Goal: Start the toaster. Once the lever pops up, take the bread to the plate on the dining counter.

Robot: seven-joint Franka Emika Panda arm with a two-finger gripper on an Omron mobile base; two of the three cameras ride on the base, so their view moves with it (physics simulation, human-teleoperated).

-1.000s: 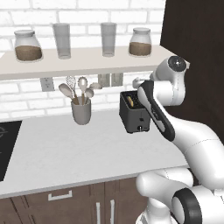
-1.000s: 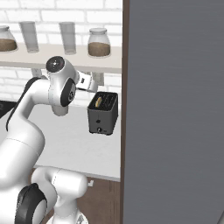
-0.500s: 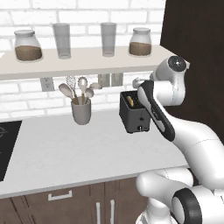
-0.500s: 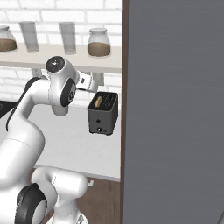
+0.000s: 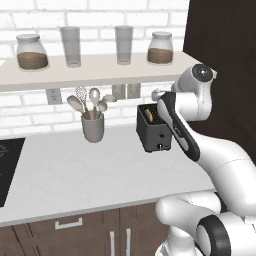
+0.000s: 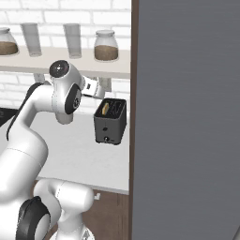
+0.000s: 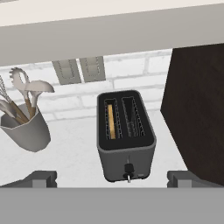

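The dark toaster [image 5: 154, 131] [image 6: 110, 124] [image 7: 126, 135] stands on the white counter against the brick wall. A slice of bread [image 7: 111, 121] [image 5: 149, 114] [image 6: 106, 108] sits down in its left slot; the other slot is empty. A small knob [image 7: 128, 168] shows low on the toaster's front. My gripper [image 7: 111, 180] hovers above and in front of the toaster, open, its two fingertips [image 7: 43, 178] spread wide on either side with nothing between them. The plate and the dining counter are out of view.
A grey utensil cup [image 5: 93, 127] [image 7: 26, 129] stands left of the toaster. A shelf [image 5: 75, 75] with jars and glasses hangs just above my hand. A tall dark cabinet [image 7: 197, 109] [image 6: 187, 117] rises right of the toaster. A black stovetop [image 5: 5, 165] lies at far left.
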